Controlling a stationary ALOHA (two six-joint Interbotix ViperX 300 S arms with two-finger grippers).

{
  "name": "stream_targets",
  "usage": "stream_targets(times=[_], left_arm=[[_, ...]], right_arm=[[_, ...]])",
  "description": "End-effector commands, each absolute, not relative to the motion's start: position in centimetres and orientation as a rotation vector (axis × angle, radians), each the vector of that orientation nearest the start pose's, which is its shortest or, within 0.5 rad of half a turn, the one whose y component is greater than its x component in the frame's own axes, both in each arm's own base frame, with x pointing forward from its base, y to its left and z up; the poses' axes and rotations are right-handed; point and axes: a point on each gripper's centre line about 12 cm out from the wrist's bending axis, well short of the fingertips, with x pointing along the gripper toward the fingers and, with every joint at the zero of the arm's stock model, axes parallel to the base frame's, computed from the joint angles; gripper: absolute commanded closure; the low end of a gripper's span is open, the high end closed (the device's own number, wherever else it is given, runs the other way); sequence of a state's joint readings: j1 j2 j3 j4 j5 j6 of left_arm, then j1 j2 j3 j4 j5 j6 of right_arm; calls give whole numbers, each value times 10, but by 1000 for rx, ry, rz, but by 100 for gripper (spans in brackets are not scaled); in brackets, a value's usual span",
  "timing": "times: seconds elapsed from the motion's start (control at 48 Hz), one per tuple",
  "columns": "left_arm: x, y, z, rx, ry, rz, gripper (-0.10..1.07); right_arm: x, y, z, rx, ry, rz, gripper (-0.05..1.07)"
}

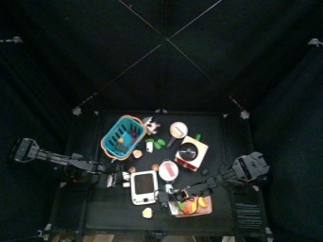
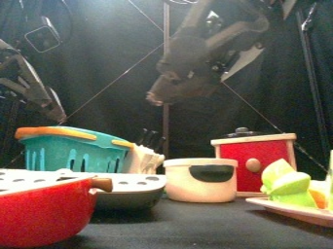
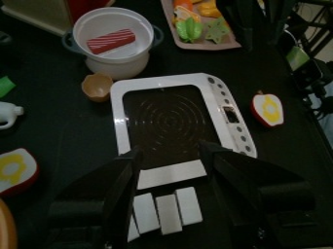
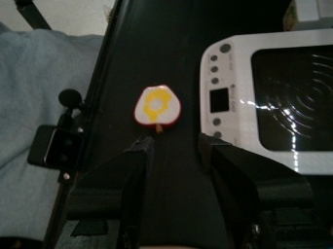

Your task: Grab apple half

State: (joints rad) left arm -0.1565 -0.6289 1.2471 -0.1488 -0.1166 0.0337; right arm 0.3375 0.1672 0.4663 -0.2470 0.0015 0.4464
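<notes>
The apple half (image 4: pixel 159 107), a small flat oval with a red rim and a pale yellow cut face, is seen lying on the matte black table (image 4: pixel 156 39), just beside the white, round-cornered toy induction cooker with its dark ringed plate. The right gripper (image 4: pixel 173 160) is held above it with black jaws spread, nothing between them. The left gripper (image 3: pixel 169 170) is likewise spread over the cooker.
</notes>
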Motion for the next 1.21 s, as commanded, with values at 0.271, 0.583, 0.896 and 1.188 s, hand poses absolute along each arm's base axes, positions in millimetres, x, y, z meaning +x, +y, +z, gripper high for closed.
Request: stream_targets(times=[0.271,0.583,0.896,1.188], left_arm=[[218,-36,176,-61,500,-125,11],[217,-36,175,-63,501,-124,11],[216,-36,174,-69,506,-122,11],[216,-36,174,-74,507,-120,11]], right_arm=[[453,169,162,154,644,259,15],[462,181,147,146,664,272,3],[469,188,132,101,734,261,3],[478,189,123,54,769,250,3]])
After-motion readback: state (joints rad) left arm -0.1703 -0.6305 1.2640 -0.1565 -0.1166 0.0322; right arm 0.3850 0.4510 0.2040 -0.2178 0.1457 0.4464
